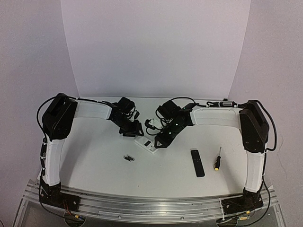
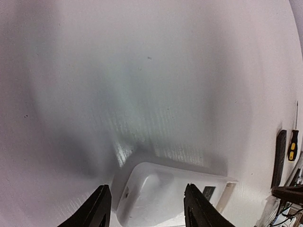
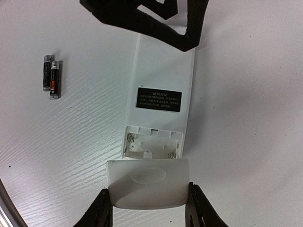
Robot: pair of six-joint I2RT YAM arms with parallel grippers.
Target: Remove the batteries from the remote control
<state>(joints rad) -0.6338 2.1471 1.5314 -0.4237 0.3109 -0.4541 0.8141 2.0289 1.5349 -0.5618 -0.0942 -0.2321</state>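
The white remote control (image 1: 147,143) lies back-up in the middle of the table, with a black label on its back (image 3: 159,99). Its battery compartment (image 3: 151,146) stands open and shows only springs. Two dark batteries (image 3: 51,78) lie side by side on the table to its left, also seen in the top view (image 1: 129,158). My right gripper (image 3: 149,208) is shut on the white battery cover (image 3: 149,187), just off the remote's near end. My left gripper (image 2: 147,208) is open, with its fingers straddling the remote's rounded far end (image 2: 156,189).
A slim black remote (image 1: 197,162) and a yellow-and-black-handled screwdriver (image 1: 217,160) lie to the right of the white remote, near the right arm. Both show at the right edge of the left wrist view (image 2: 279,156). The two grippers are close together over the remote.
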